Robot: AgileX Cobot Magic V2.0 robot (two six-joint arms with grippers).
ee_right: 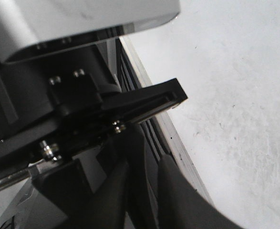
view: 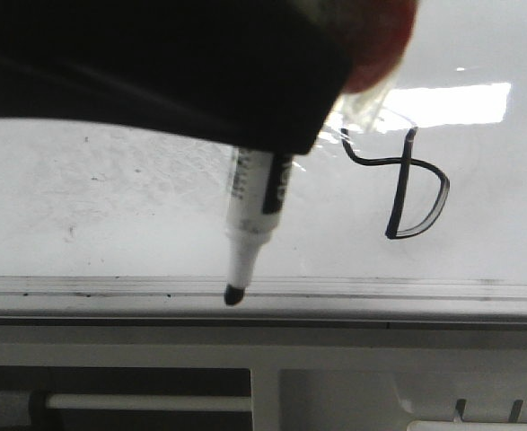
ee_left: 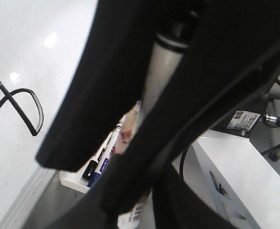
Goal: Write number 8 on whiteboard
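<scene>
One tool (view: 245, 117) pinches the marker (view: 250, 224) (tip apparently off the whiteboard (view: 110, 206) edge), number 8 (view: 407, 189) beside.

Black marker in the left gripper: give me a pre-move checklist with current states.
1. Black-and-white marker clamped in the left gripper: ok.
2. Marker cap off, black tip exposed: ok.
3. Tip off the glossy white whiteboard, at the grey frame edge: appears ok.
4. Thin black number 8 closed: not ok, upper part is hidden in front view and looks open in left wrist view.
5. Right gripper empty: cannot tell.
</scene>
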